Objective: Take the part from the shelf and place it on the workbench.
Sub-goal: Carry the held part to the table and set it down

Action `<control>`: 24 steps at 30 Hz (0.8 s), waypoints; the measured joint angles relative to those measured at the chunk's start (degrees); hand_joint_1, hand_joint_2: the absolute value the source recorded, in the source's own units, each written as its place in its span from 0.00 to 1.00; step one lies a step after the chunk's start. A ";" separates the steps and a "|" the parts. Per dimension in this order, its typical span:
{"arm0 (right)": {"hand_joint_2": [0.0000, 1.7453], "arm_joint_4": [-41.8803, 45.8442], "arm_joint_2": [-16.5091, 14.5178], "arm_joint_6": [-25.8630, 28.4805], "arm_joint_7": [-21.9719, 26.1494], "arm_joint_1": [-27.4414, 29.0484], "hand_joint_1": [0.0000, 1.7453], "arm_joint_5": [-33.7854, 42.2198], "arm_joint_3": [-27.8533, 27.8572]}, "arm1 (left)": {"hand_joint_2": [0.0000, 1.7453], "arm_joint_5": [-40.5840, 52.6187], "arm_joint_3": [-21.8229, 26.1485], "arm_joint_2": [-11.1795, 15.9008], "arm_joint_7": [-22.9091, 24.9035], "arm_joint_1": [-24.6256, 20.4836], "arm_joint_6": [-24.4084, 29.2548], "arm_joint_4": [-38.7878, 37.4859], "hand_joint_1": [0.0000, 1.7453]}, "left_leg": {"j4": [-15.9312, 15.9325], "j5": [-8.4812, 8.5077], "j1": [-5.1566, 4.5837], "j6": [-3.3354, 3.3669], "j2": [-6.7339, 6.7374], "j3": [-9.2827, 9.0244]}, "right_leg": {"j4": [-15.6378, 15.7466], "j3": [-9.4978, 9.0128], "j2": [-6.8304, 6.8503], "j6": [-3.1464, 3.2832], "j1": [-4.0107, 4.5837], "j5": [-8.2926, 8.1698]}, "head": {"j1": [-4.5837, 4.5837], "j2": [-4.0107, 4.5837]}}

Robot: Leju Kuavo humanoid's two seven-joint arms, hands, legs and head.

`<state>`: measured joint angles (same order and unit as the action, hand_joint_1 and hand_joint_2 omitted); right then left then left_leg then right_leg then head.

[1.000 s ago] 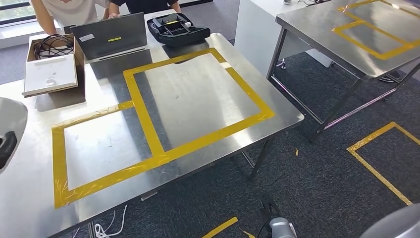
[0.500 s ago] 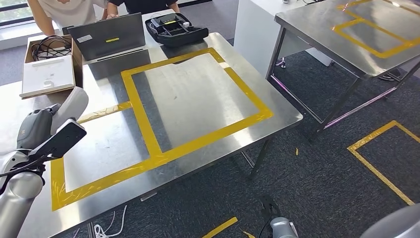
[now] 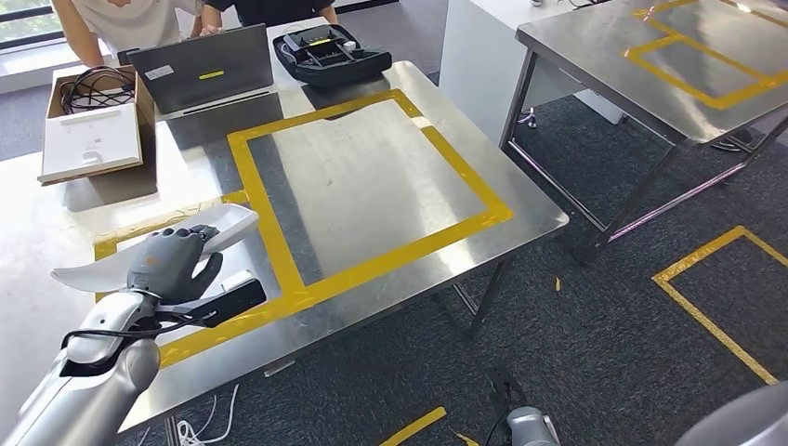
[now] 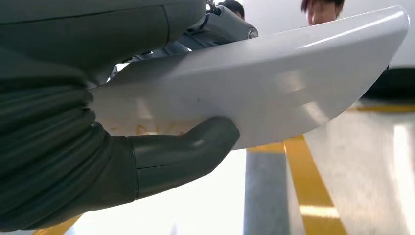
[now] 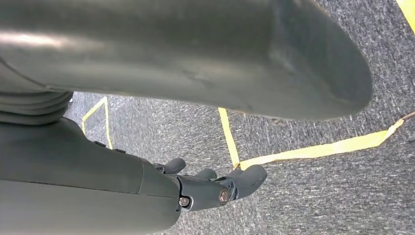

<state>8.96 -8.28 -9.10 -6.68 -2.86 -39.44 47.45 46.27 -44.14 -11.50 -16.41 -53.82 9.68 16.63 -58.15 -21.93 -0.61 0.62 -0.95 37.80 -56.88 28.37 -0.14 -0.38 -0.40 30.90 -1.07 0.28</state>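
A long, curved white part (image 3: 93, 269) hangs just above the steel workbench (image 3: 372, 177), over the smaller taped rectangle (image 3: 279, 251) at its left. My left hand (image 3: 169, 262) grips the part around its middle. In the left wrist view the thumb (image 4: 181, 152) presses under the white part (image 4: 274, 88), which tapers to a rounded tip. My right hand (image 5: 215, 188) hangs over the carpet with its fingers loosely apart and nothing in them.
At the bench's far side stand a cardboard box (image 3: 93, 130) with cables, a laptop (image 3: 204, 65) and a black case (image 3: 330, 51). People (image 3: 121, 19) stand behind them. A second steel table (image 3: 669, 65) is at the right, with yellow floor tape (image 3: 706, 307) below it.
My left arm has come in from the left edge and swung the white part over the small taped rectangle. The picture has shifted slightly.
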 joint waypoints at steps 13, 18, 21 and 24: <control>0.00 0.00 0.29 -1.17 1.51 0.67 0.00 -0.55 0.02 | 1.00 -0.91 -1.54 0.74 1.31 1.60 -1.06 -2.13 1.00 | -0.06 -0.21 -0.19 0.32 -0.03 0.04 | 0.27 -0.09 0.04 -0.24 -0.22 -0.02 | 0.00 0.00; 0.00 0.00 0.40 -1.55 2.12 0.62 0.00 -1.02 0.02 | 1.00 -0.64 -1.56 1.09 2.31 1.45 -0.98 -2.16 1.00 | 2.46 0.32 0.39 1.37 0.37 -1.82 | -4.28 1.63 0.13 -1.12 -0.33 2.38 | -0.14 0.00; 0.00 0.00 0.50 -1.57 2.09 0.71 0.00 -1.22 0.02 | 1.00 -0.61 -1.56 1.20 2.57 1.51 -1.32 -2.25 1.00 | 2.39 0.12 0.44 1.31 0.57 -1.93 | -14.91 8.06 0.06 -1.68 -0.67 6.60 | -0.24 0.00; 0.00 0.00 0.71 -1.58 2.03 0.87 0.00 -1.49 0.02 | 1.00 -0.61 -1.56 1.50 2.60 1.71 -1.56 -2.33 1.00 | 1.24 -0.54 1.13 0.35 0.78 -1.78 | -11.30 7.71 0.30 -2.61 -1.57 2.04 | -0.28 0.00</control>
<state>8.96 -7.56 -10.68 -4.65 -1.99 -40.92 47.47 45.66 -45.70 -9.99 -13.81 -52.11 8.12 14.30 -56.91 -22.47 0.52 0.97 -0.17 36.02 -68.18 36.09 0.17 -2.99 -1.97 32.94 -1.36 0.28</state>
